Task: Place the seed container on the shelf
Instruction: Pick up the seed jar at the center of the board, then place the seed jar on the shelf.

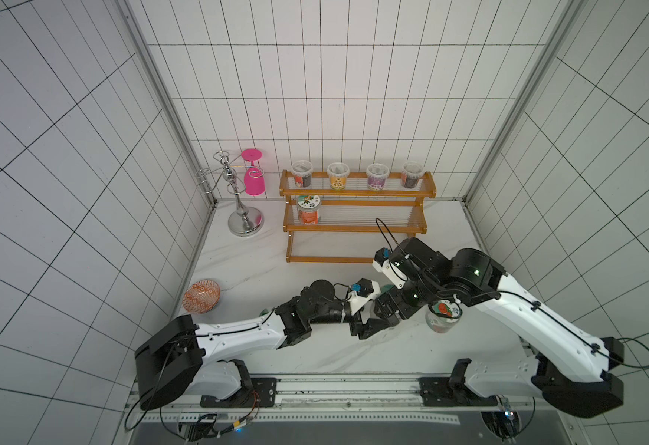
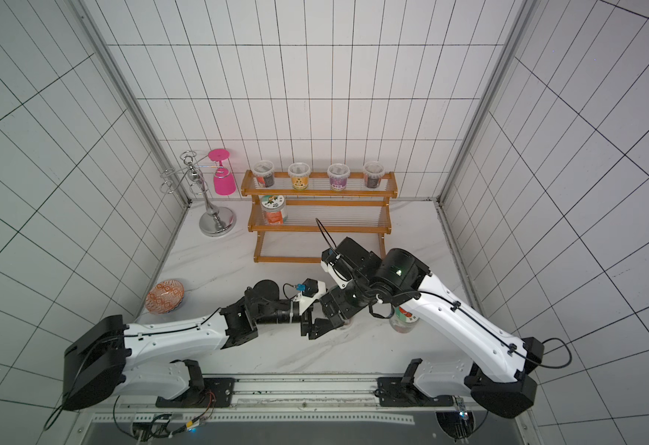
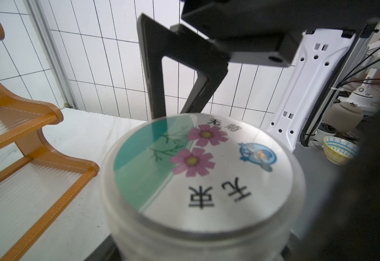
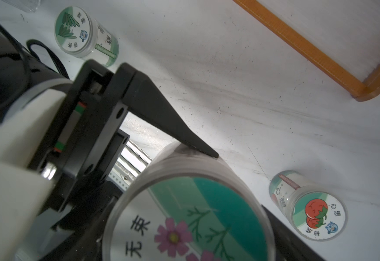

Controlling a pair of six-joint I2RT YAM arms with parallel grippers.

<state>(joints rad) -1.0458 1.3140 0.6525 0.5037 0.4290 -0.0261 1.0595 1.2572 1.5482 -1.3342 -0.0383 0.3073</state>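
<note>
Together, the left gripper [image 1: 373, 327] and the right gripper [image 1: 386, 306] meet over the middle of the marble-patterned worktop [image 1: 315, 346], nearer its front edge than its far one. Between them is the seed container [image 3: 202, 171], a clear jar whose round lid shows two pink flowers on green and white. From above we lose the jar under the black gripper bodies, but both wrist views show it close up. In the right wrist view we see one finger [image 4: 175, 126] of the left gripper with its tip against the jar's side wall. Its partner is hidden there, but those jaws are clamped on the jar. In the left wrist view one finger [image 3: 155, 74] of the right gripper stands just behind the lid's far rim. The right jaws are set wide enough to straddle the jar, and whether they press it we cannot tell. The shelf [image 1: 353, 229], an orange-brown stepped rack with pale rods, stands against the far edge, well apart from the jar. Its top tier carries four lidded tubs [image 1: 338, 175], and its middle tier has an orange-labelled jar [image 1: 309, 210] at the left end. A tomato-lidded jar [image 1: 444, 314] stands just right of the grippers, partly under the right arm, and a leaf-lidded jar [image 4: 86, 34] shows in the right wrist view. A chrome glass stand [image 1: 243, 221] with an upturned pink glass [image 1: 254, 181] fills the far left corner, and a patterned bowl [image 1: 201, 296] sits by the left edge.
</note>
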